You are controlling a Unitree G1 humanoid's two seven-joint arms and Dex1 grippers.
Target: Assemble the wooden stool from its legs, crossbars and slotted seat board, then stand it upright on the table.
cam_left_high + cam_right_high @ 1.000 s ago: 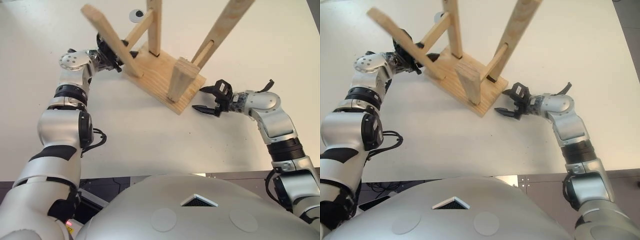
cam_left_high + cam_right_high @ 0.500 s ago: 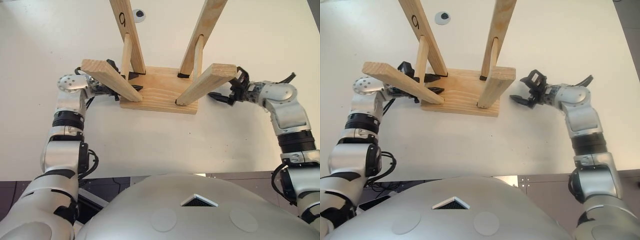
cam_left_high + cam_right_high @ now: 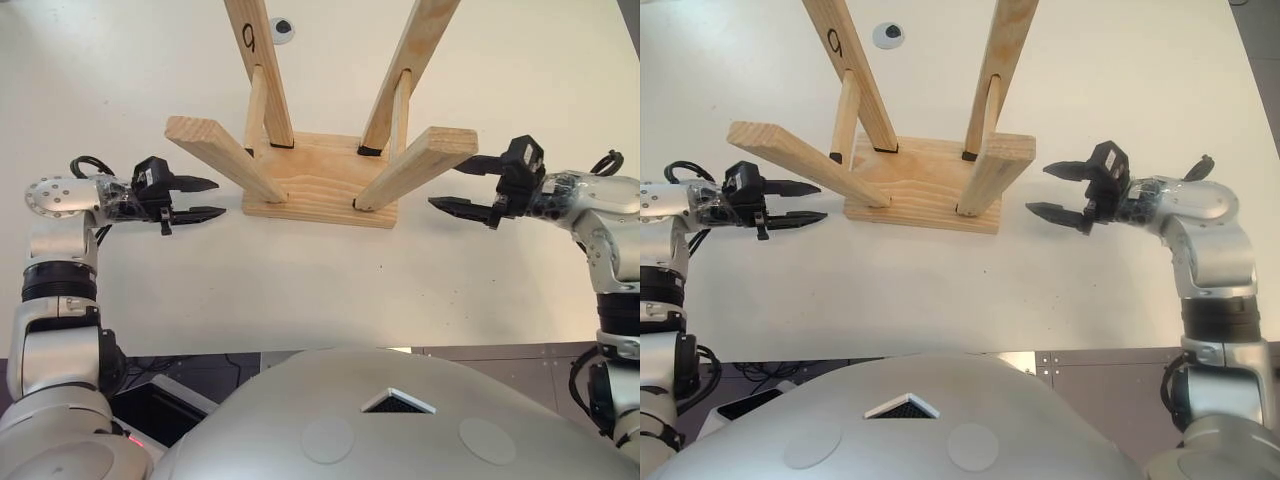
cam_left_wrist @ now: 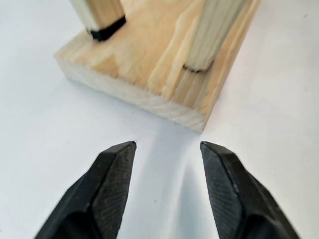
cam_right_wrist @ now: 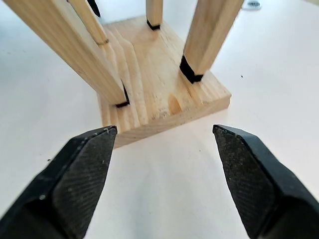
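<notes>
Pale wooden stool (image 3: 320, 160), assy not yet complete, rests inverted mid white tabletop (image 3: 300, 280): slotted seat board (image 3: 310, 205) flat down, four splayed legs (image 3: 213, 155) and thin crossbars (image 3: 258, 105) pointing up. Left tool (image 3: 218, 197) and right tool (image 3: 447, 187) sit either side of the seat board, both w/ fingers apart, holding nothing, clear of the wood. Risk: flip to upright not yet done; lifting by one leg may pull it from its slot, and a one-sided grip may let the stool slip or topple.
</notes>
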